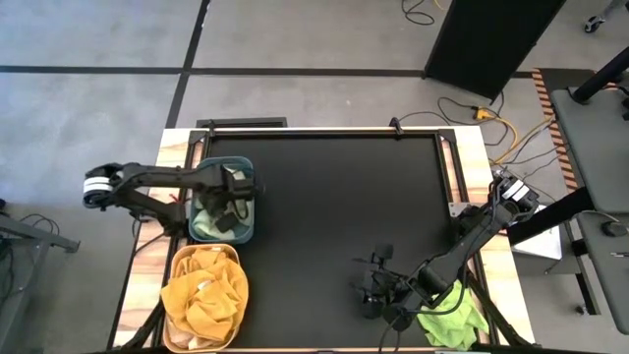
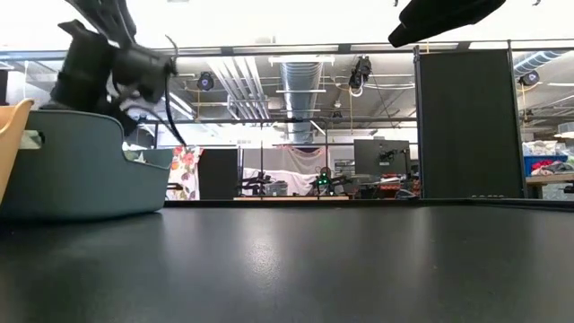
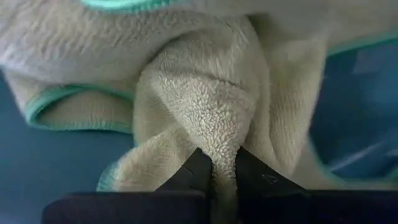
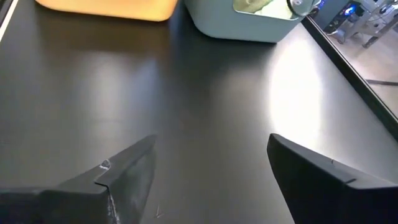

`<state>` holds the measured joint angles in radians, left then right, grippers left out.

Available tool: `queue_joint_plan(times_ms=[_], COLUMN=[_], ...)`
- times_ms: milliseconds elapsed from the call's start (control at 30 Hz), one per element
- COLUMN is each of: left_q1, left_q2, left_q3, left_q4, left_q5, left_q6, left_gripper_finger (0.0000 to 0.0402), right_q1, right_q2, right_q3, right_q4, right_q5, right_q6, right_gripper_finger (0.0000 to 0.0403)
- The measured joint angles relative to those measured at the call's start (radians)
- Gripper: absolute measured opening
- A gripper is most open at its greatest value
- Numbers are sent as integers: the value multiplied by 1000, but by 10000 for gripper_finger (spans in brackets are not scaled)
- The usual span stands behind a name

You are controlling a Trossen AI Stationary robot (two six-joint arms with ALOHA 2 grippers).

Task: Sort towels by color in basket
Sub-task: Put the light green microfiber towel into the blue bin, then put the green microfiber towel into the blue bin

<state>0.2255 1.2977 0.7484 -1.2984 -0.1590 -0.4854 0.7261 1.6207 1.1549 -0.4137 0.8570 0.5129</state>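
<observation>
A pale mint towel (image 1: 203, 222) with teal edging lies bunched inside the blue-grey basket (image 1: 252, 202) at the table's left. My left gripper (image 1: 232, 209) reaches down into this basket and is shut on the towel (image 3: 205, 93). Mustard orange towels (image 1: 201, 295) fill the yellow basket (image 1: 179, 258) nearer the near edge. A bright lime green towel (image 1: 454, 321) lies at the near right edge, partly under my right arm. My right gripper (image 1: 378, 285) hovers open over the bare table, near side right of centre, touching nothing (image 4: 211, 174). My left gripper (image 3: 224, 171) pinches a raised fold of the mint towel (image 3: 222, 152) between its two fingertips (image 3: 198, 168). It comes from above, pointing down into the basket. The cloth gathers into the pinch, and the rest of the towel spreads out over the basket's blue inside (image 3: 50, 168).
The two baskets stand side by side along the table's left edge (image 4: 242, 22) (image 4: 106, 7). The black tabletop (image 1: 334, 206) between them and my right arm is bare. In the low view the blue-grey basket (image 2: 72, 170) stands at the left with my left arm (image 2: 108, 63) above it.
</observation>
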Motion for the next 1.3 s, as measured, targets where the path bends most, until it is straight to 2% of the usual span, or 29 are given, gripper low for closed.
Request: queue_joint_plan(times_ms=[167,300,433,567,667,933,1100,1233,1300], left_q1=[67,76,72,73,73,19,-28,-82,-100], left_q2=[73,147,199,224,219,132,38,-64,-114], left_q3=[-58,-57,-54,-54,-46,29,114,167,175], left_q4=[109,113,113,80,67,-1,-90,-65,-24], left_q5=[15,26,26,37,47,47,46,47,47], left_q6=[107,96,71,60,60,99,107,125,127], left_gripper_finger=[11,24,62,117,163,249,279,286,287], right_q1=[0,2,2,0,-4,2,34,93,130], right_q2=[0,0,0,-5,-31,-62,-56,-24,-1], right_q3=[-1,-1,-1,-1,45,201,176,151,150], right_q4=[0,0,0,-17,-157,-704,-782,-772,-771], right_q5=[0,0,0,-26,-131,-412,-589,-840,-929], right_q6=[12,12,11,11,70,489,716,899,984], right_gripper_finger=[306,315,322,329,331,318,306,302,305])
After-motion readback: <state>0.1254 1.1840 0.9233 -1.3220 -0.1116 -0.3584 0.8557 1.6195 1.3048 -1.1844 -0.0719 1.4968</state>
